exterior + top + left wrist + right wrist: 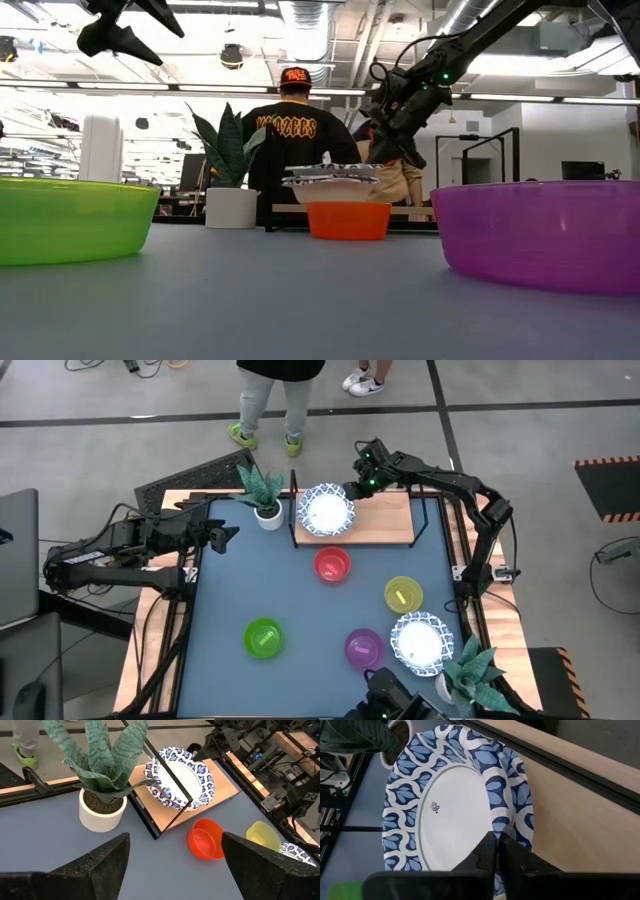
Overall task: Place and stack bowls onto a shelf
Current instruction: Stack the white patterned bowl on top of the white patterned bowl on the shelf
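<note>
A stack of white bowls with blue patterned rims (326,512) sits on the left end of the wooden shelf (385,520). My right gripper (353,490) reaches over the shelf's far edge to the stack's right rim and is shut there. Another white patterned bowl (420,640) rests on the table near its right front. The red (332,564), yellow (403,596), green (263,637) and purple (363,647) bowls stand upright on the tabletop. My left gripper (225,537) hangs open above the table's left side, clear of everything. My right gripper (496,851) pinches the top bowl's patterned rim (507,827) on the side toward the shelf's middle. One finger is over the inner band, the other at the outer edge. It comes slanting down from the far right. The bowl lies on the stack.
A potted plant (265,492) stands just left of the shelf, close to the stack. A second plant (470,675) is at the table's near right corner. The shelf's thin black frame (167,775) stands at the shelf's ends. A person (300,140) stands beyond the far edge.
</note>
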